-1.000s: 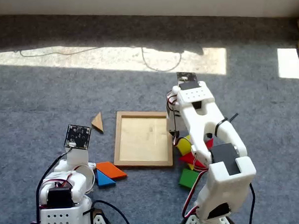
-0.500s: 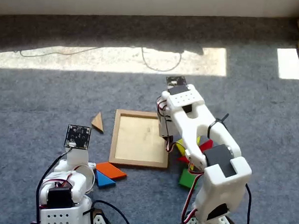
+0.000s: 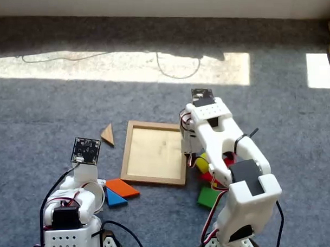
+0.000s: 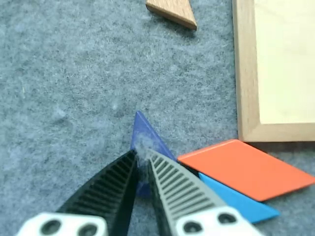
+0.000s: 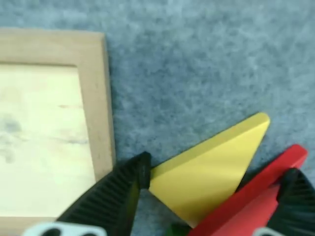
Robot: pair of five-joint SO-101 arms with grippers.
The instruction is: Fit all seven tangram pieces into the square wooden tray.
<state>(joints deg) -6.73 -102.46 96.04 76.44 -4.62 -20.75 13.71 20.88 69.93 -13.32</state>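
Note:
The square wooden tray (image 3: 153, 152) lies slightly askew on the carpet, with nothing in it. My right gripper (image 5: 219, 174) is open just past the tray's right rim (image 5: 96, 103), its fingers either side of a yellow triangle (image 5: 206, 179) and a red piece (image 5: 256, 206). A green square (image 3: 209, 197) lies nearer the right arm's base. My left gripper (image 4: 141, 160) is shut, its tips over a dark blue triangle (image 4: 143, 140). Next to it lie an orange parallelogram (image 4: 246, 167) and a lighter blue triangle (image 4: 236, 200). A wooden triangle (image 3: 107, 135) rests left of the tray.
Grey carpet covers the floor all round. A thin cable (image 3: 168, 69) loops across a sunlit strip beyond the tray. The right arm (image 3: 225, 143) hangs over the pieces on the tray's right side.
The right arm swung left against the tray, which slid left and turned a little. The arm has since drawn back slightly to the right. The left arm has not moved.

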